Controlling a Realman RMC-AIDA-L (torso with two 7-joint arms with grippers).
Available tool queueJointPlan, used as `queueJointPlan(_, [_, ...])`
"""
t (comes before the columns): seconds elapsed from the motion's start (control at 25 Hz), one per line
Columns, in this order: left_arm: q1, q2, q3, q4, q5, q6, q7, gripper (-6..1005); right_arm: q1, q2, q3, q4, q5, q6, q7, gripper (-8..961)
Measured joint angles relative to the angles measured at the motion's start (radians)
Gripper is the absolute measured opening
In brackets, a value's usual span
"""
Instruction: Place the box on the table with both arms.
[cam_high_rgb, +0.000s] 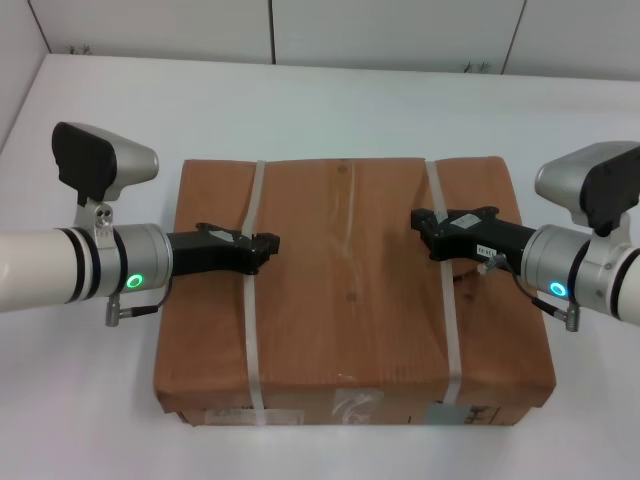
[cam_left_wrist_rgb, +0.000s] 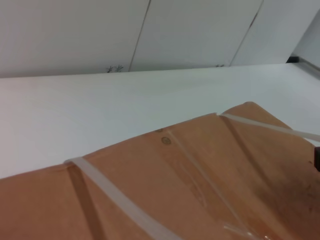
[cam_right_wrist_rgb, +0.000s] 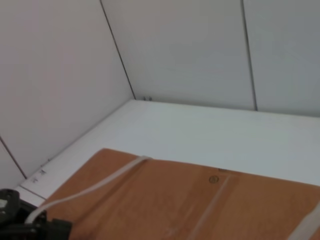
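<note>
The brown cardboard box (cam_high_rgb: 345, 290) lies flat on or just above the white table (cam_high_rgb: 330, 110); I cannot tell which. Two white straps bind it, and pale labels (cam_high_rgb: 230, 415) show on its near side. My left gripper (cam_high_rgb: 268, 245) reaches in from the left and is shut on the left strap (cam_high_rgb: 250, 330). My right gripper (cam_high_rgb: 420, 225) reaches in from the right and is shut on the right strap (cam_high_rgb: 448, 320). The box top also shows in the left wrist view (cam_left_wrist_rgb: 200, 200) and the right wrist view (cam_right_wrist_rgb: 175, 205). The left gripper shows far off in the right wrist view (cam_right_wrist_rgb: 20, 220).
White wall panels (cam_high_rgb: 400, 30) stand behind the table's far edge. The table spreads bare beyond the box at the back and on both sides (cam_left_wrist_rgb: 100, 110).
</note>
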Motion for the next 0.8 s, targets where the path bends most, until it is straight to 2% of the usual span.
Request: queueJointPlan(0.8, [0.006,-0.002,0.000,0.002,-0.002,-0.013,0.001,57,0.003,0.000,-0.005,0.012,-0.002,0.022,0.044,54])
